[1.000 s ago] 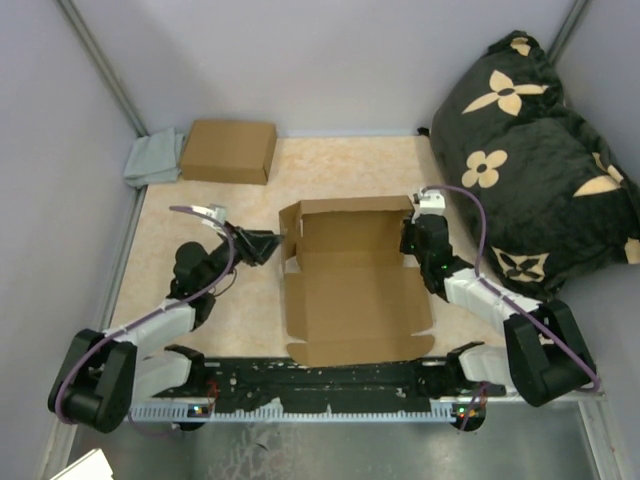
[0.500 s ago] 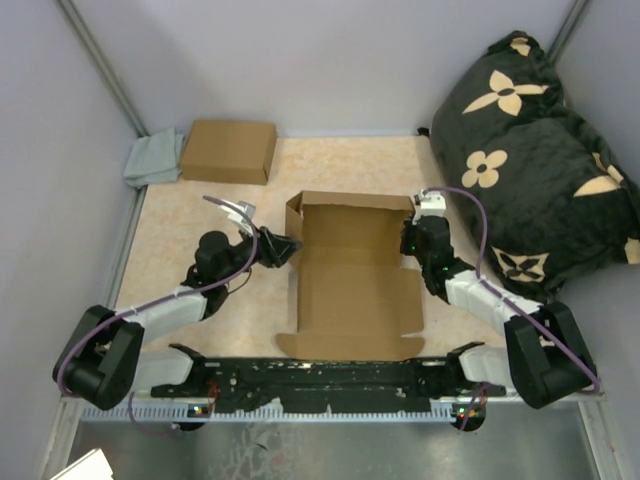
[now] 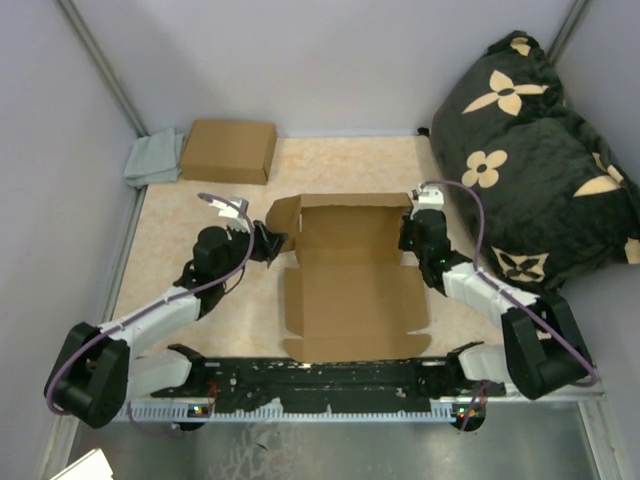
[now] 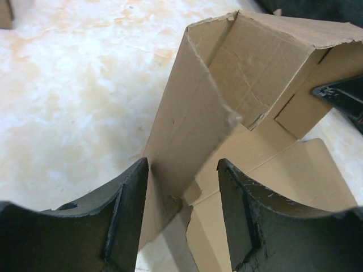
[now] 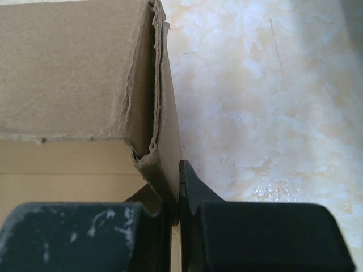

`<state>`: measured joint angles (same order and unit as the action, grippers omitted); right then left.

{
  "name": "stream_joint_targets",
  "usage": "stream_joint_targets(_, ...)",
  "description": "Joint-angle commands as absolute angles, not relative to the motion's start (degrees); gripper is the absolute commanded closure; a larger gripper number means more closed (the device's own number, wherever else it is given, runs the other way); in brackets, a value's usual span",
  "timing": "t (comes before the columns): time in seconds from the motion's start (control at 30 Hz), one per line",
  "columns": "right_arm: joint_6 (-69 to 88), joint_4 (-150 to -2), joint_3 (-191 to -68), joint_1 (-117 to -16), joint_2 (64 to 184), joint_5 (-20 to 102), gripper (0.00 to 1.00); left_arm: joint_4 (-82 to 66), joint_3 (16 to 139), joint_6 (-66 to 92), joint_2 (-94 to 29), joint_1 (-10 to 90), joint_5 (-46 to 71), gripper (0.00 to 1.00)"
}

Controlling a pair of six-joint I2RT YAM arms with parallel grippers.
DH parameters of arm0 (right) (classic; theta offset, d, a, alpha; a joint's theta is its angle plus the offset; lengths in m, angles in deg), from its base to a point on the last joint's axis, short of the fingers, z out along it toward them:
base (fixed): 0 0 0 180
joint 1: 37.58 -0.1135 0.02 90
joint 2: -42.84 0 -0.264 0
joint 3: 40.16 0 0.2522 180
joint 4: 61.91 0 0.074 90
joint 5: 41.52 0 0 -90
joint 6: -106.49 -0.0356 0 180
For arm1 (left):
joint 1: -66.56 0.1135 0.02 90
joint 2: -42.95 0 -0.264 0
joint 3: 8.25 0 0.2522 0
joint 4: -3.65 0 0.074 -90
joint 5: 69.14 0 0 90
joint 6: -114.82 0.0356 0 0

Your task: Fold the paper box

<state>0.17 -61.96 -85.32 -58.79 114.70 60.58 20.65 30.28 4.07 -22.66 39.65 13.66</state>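
Left gripper [image 3: 268, 243], seen from above, sits at the back left corner of the box [image 3: 350, 300] with its jaws apart. The right gripper [image 3: 407, 236] is closed on the box's right wall. The box lies mid-surface [image 3: 340, 160] between the two arms, half formed: its back panel is raised, the wide near panel lies flat toward the bases, and a left flap splays outward. A shut carton [image 3: 229, 151] and a grey cloth [image 3: 150, 160] lie side by side at the far left corner. A flowered pillow [image 3: 520, 150] fills the right.

From the left wrist, the two fingers [image 4: 127, 218] stand either side of the upright flap [image 4: 187, 130], with a gap showing on the right. Nothing is pinched. The flap's lower edge runs down between the fingers.

From the right wrist, the fingers [image 5: 190, 190] are pressed together on the lower edge of the doubled wall [image 5: 161, 113], which stands upright at the corner.

The step in hand, as I judge it, is to swing the left flap inward until it stands square against the back panel. To do it well, the right gripper should act as a firm anchor so the box cannot slide. The left gripper should push low, near the crease, with the flat of its outer finger. That turns the flap about its crease rather than bending the board mid-panel. A slow, even sweep should stop the thin cardboard buckling or pulling out of the right-hand grip.
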Motion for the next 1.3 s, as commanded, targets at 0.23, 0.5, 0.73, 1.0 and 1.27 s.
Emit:
stream_joint_targets(0.23, -2.81, -65.13, -95.14, -58.85, 121.62, 62.66, 1.00, 2.60, 28.60, -1.21, -7.04, 38.69, 17.06, 0.54)
stream_joint_targets(0.5, -3.76, -64.35, -94.83, -58.85, 121.50, 62.73, 1.00, 5.75, 20.51, -3.77, 1.28, 36.19, 9.13, 0.61)
stream_joint_targets(0.73, -4.43, -65.40, -95.18, -58.85, 120.57, 61.76, 1.00, 9.97, 17.57, -4.09, -4.76, 34.98, 8.47, 0.63)
stream_joint_targets(1.0, -5.05, -67.17, -95.18, -58.85, 117.87, 60.93, 1.00, 8.62, 17.23, -4.41, -11.35, 33.96, 12.57, 0.67)
stream_joint_targets(1.27, -6.71, -66.68, -94.58, -58.85, 117.03, 59.55, 1.00, 13.25, 14.80, -5.05, -19.55, 33.18, 15.00, 0.68)
